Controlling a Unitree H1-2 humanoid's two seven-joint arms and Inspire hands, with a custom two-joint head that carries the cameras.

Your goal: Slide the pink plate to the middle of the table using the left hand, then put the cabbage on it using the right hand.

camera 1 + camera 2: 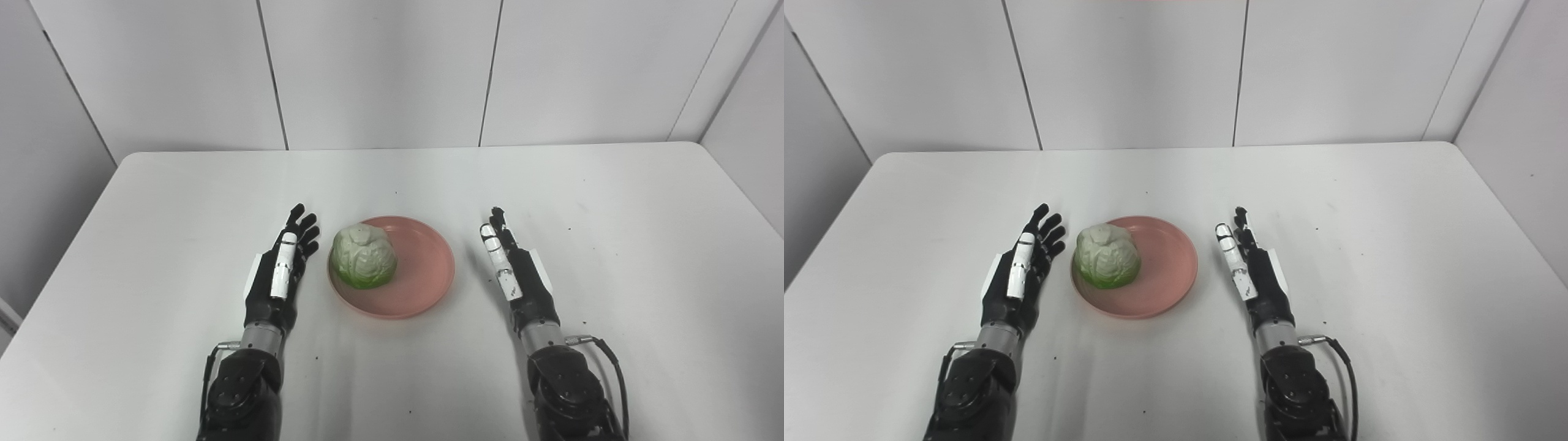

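Observation:
A pink plate (422, 275) lies near the middle of the white table (184, 196). A pale green cabbage (363, 256) sits on the plate's left part. My left hand (283, 269) rests on the table just left of the plate, fingers stretched out and apart, holding nothing. My right hand (513, 269) lies on the table to the right of the plate, a short gap from its rim, fingers straight and empty. In the right eye view the cabbage (1107, 256) and plate (1164, 275) stand between the left hand (1020, 272) and the right hand (1252, 272).
White wall panels (380, 73) stand behind the table's far edge. A few small dark specks dot the tabletop near the right hand. A cable (612, 361) loops from the right wrist.

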